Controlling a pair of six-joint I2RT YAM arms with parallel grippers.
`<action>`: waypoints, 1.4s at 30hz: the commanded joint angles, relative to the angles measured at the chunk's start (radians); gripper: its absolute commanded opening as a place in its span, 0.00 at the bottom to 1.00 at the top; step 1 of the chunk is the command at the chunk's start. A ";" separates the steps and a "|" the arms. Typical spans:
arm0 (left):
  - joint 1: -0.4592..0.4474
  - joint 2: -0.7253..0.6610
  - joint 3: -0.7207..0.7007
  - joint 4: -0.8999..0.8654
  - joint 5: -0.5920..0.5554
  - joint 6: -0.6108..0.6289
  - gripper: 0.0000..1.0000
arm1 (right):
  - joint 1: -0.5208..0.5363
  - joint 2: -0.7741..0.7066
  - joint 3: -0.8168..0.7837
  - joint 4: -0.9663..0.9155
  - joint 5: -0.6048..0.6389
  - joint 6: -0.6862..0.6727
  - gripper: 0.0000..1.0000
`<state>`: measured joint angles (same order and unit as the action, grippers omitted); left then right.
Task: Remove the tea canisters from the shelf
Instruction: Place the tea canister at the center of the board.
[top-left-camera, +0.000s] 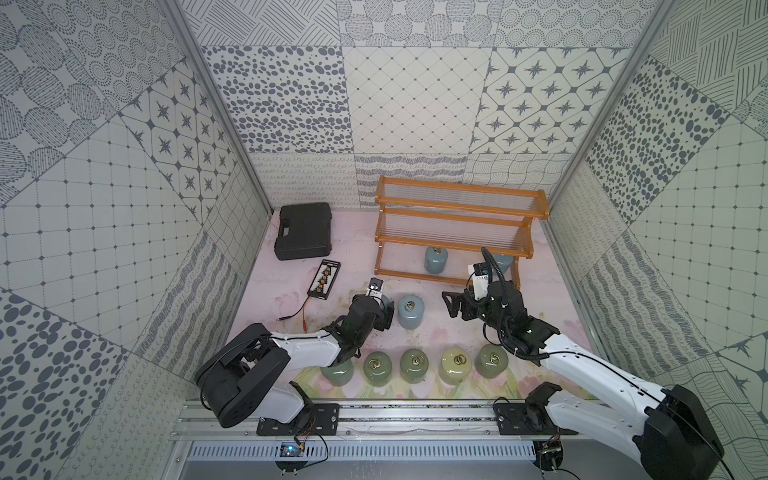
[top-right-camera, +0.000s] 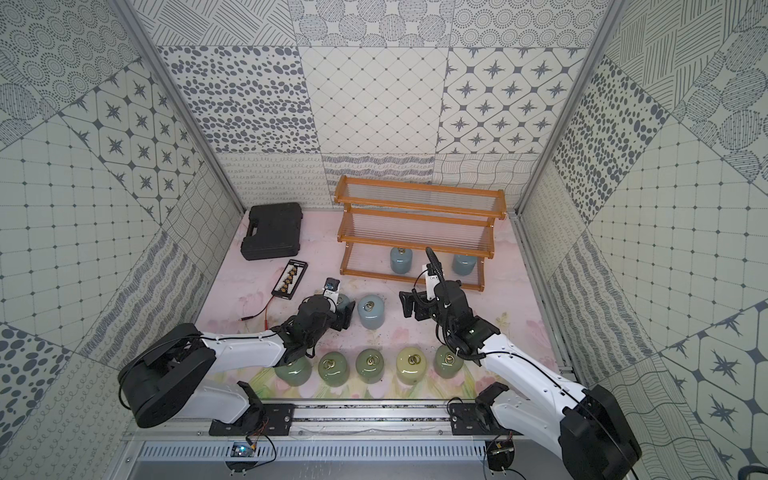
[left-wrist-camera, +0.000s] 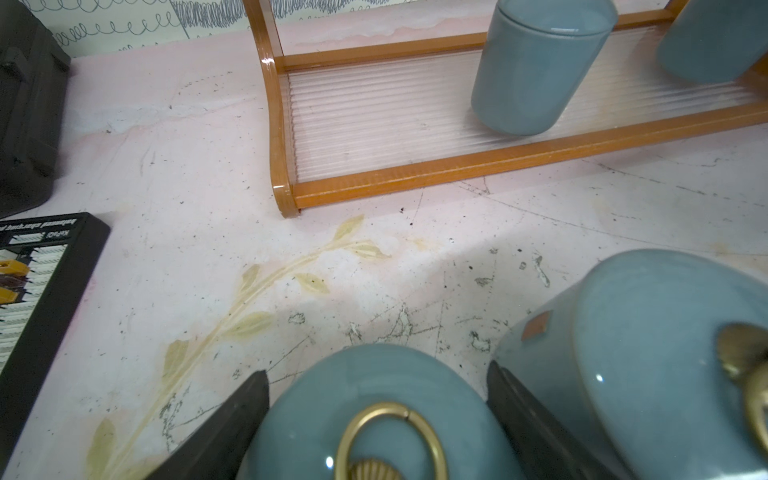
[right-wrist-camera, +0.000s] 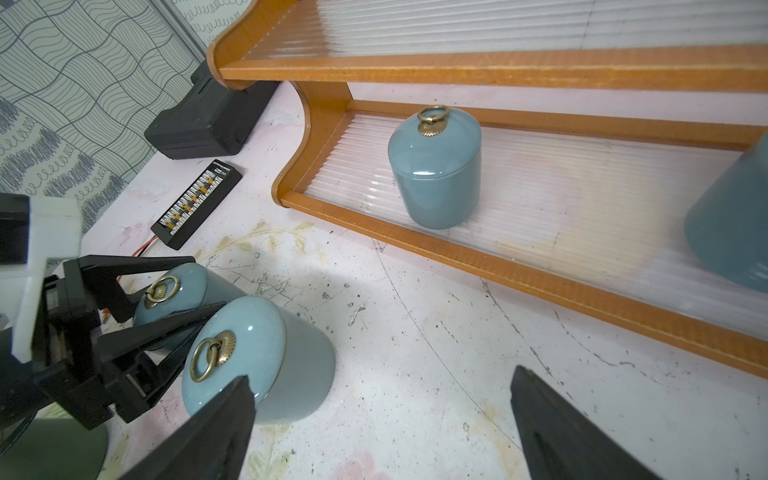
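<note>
The orange-brown shelf (top-left-camera: 457, 191) (top-right-camera: 415, 195) stands at the back right. Two pale blue tea canisters are on its lowest tier: one (top-left-camera: 435, 259) (right-wrist-camera: 434, 166) in plain sight, one (top-left-camera: 503, 262) half hidden behind my right wrist. On the table in front, my left gripper (top-left-camera: 386, 309) (left-wrist-camera: 376, 370) is shut on a pale blue canister (left-wrist-camera: 374, 415) (right-wrist-camera: 183, 286). A second blue canister (top-left-camera: 411, 311) (right-wrist-camera: 257, 357) stands right beside it. My right gripper (top-left-camera: 449, 305) (right-wrist-camera: 380, 374) is open over bare table next to that canister. Several green canisters (top-left-camera: 377, 368) and a cream one (top-left-camera: 456, 363) line the front.
A black plastic case (top-left-camera: 303, 230) lies at the back left. A black connector board (top-left-camera: 324, 279) with a red lead (top-left-camera: 297, 318) sits in front of it. Patterned walls close in on three sides. The metal arm rail (top-left-camera: 415, 415) runs along the front.
</note>
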<state>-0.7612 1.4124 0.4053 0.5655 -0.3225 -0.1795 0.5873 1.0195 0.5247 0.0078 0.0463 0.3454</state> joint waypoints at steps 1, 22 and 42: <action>-0.006 -0.010 -0.003 0.007 -0.032 0.011 0.78 | -0.003 -0.007 -0.010 0.036 0.005 0.002 1.00; -0.007 -0.098 0.009 -0.012 -0.007 0.036 0.96 | -0.003 -0.004 0.011 0.011 0.013 -0.016 1.00; 0.033 -0.399 0.087 -0.300 0.039 0.083 1.00 | -0.003 0.147 0.136 0.040 0.046 -0.069 1.00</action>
<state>-0.7456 1.0634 0.4767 0.3630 -0.3157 -0.1120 0.5873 1.1290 0.6163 -0.0090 0.0753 0.2985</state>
